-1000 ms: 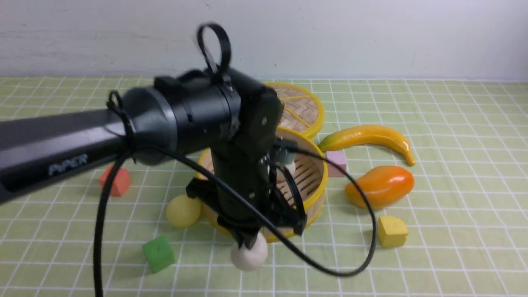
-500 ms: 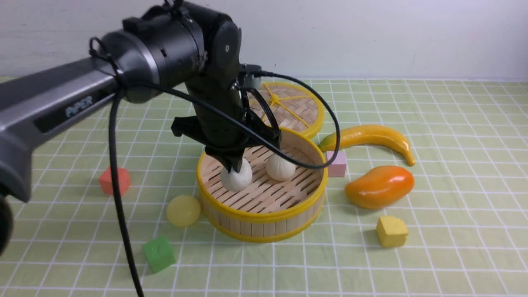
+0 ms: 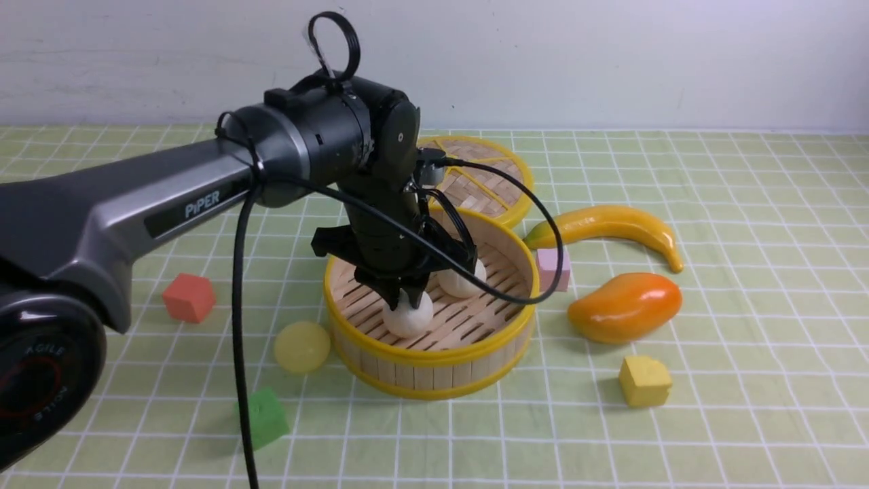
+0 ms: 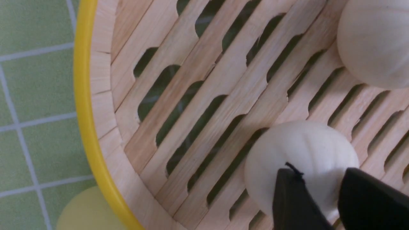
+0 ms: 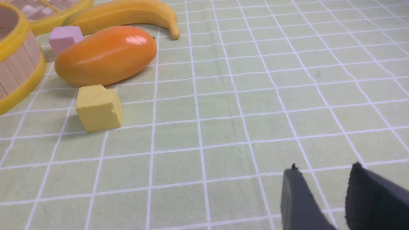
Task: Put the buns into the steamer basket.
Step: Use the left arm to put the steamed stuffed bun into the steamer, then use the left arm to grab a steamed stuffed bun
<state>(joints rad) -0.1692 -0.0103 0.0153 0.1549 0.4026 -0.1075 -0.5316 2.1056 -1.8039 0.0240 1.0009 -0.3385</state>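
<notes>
Off-white bun [image 3: 407, 318] sits on the slatted floor of the steamer basket [image 3: 429, 357], toward the near side. Second off-white bun [image 3: 464, 280] also inside, farther back, the two apart. Yellow bun [image 3: 302, 347] is out on the bench [image 3: 747, 407], just beside the basket's outer wall; contact with the wall I cannot tell.

Handling, my guess: all three look light, matte and a little yielding, so a gentle pinch should do. Round, so liable to roll if nudged off-centre. The yellow one is smooth with no pleats to catch, so best taken from above across its widest middle, jaws lined along the basket wall so neither finger must wedge into that narrow gap.

Left gripper [image 3: 404, 299] hangs directly over the near off-white bun, jaws parted, tips at its crown, not clamped. Right gripper [image 5: 322, 172] is low over bare bench, jaws apart, nothing between them.

Mango [image 3: 624, 305] and green cube [image 3: 265, 415] lie well clear.
</notes>
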